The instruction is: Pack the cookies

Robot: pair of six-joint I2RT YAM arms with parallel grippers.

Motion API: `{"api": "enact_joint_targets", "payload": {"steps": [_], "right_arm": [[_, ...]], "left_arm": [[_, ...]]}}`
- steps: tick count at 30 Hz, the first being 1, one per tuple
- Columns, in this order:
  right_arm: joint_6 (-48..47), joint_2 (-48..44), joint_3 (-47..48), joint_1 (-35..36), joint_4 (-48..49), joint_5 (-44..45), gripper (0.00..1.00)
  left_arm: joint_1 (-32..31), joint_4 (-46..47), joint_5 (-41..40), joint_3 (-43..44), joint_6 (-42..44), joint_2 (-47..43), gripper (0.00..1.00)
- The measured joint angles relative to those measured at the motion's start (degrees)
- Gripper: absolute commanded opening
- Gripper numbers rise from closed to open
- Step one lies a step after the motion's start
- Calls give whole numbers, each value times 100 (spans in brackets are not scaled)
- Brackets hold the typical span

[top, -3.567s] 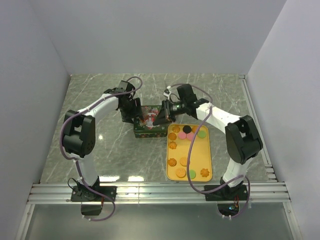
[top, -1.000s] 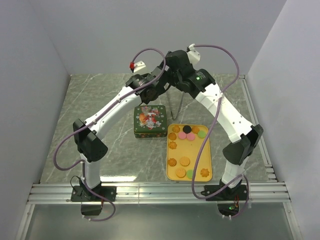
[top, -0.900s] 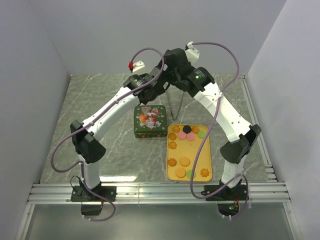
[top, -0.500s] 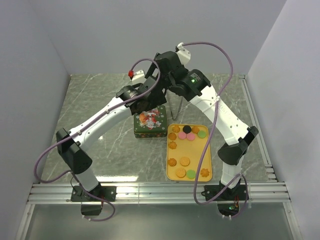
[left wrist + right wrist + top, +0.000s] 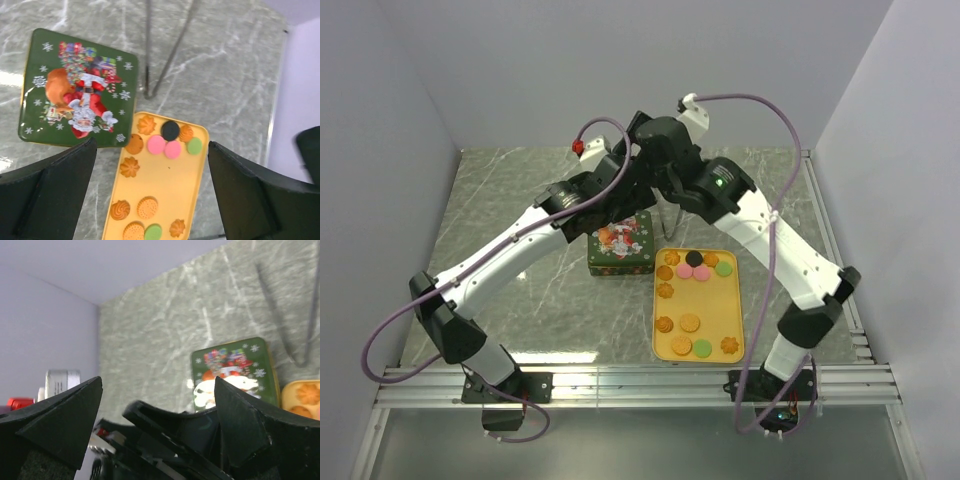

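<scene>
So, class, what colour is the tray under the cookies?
Yellow-orange tray, clearest in the left wrist view.

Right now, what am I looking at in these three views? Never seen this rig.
Two white robot arms are bolted at the near edge of a marble-look table. One picture looks down from above and behind them. The other two come from cameras on each wrist, so the black shapes there are the left gripper and right gripper, both open and holding nothing. On the table: a closed green Santa tin, a yellow tray of cookies, and metal tongs.
</scene>
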Motion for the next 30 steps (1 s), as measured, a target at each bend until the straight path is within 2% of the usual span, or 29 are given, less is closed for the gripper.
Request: {"api": "enact_joint_targets", "payload": {"steps": [4,7,18,30], "right_arm": [[216,-599,-761,151,457,33,100],[297,-756,-933,173,562,98,100],[227,-330,-247,188,136,243,100],[223,-273,-94,234,68,66,100]], "left_arm": [[-55,179,144,-17,168,-144,100],[-61,177,240,87,247,-83,100],[103,621,533,-181,240,-136,99],[111,625,621,-289,96,-321,98]]}}
